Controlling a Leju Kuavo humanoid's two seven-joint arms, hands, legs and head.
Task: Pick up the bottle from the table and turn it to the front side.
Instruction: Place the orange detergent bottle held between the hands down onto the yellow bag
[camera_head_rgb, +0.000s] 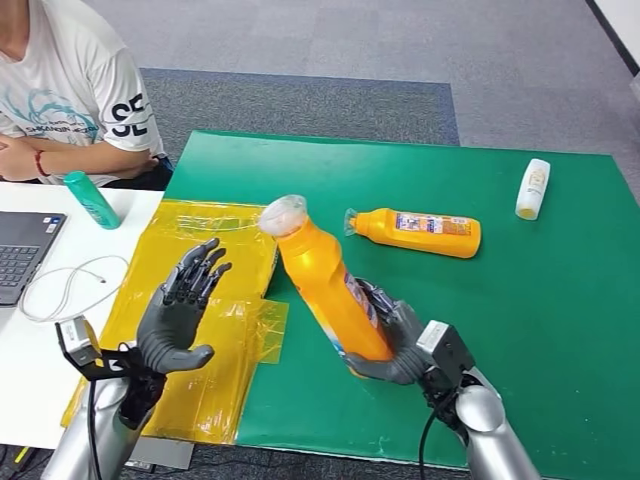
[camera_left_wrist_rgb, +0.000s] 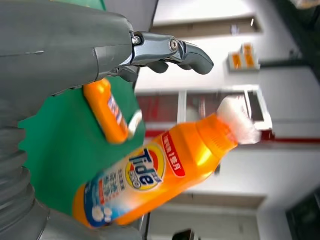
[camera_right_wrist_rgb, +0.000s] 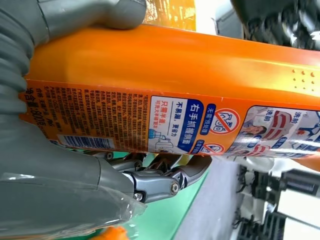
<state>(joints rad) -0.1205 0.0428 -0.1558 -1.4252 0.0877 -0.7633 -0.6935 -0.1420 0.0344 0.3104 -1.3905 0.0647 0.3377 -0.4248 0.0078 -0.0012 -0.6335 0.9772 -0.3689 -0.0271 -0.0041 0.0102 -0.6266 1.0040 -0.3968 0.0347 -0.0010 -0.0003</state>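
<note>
My right hand (camera_head_rgb: 392, 340) grips the lower body of an orange Tide bottle (camera_head_rgb: 324, 285) and holds it tilted above the green mat (camera_head_rgb: 528, 300), its plastic-wrapped cap (camera_head_rgb: 283, 214) pointing up and to the left. The right wrist view has the bottle's back label (camera_right_wrist_rgb: 113, 120) between thumb and fingers. My left hand (camera_head_rgb: 177, 310) hovers open over the yellow plastic sheet (camera_head_rgb: 204, 400), palm toward the bottle, not touching it. From the left wrist the bottle's front Tide logo (camera_left_wrist_rgb: 145, 170) faces that hand.
A second orange bottle (camera_head_rgb: 419, 232) lies on its side on the mat behind. A small white bottle (camera_head_rgb: 533, 188) lies far right. A teal bottle (camera_head_rgb: 90, 198), a laptop (camera_head_rgb: 23, 250) and a white cable (camera_head_rgb: 68, 285) sit on the white table at left, where a person (camera_head_rgb: 68, 100) sits.
</note>
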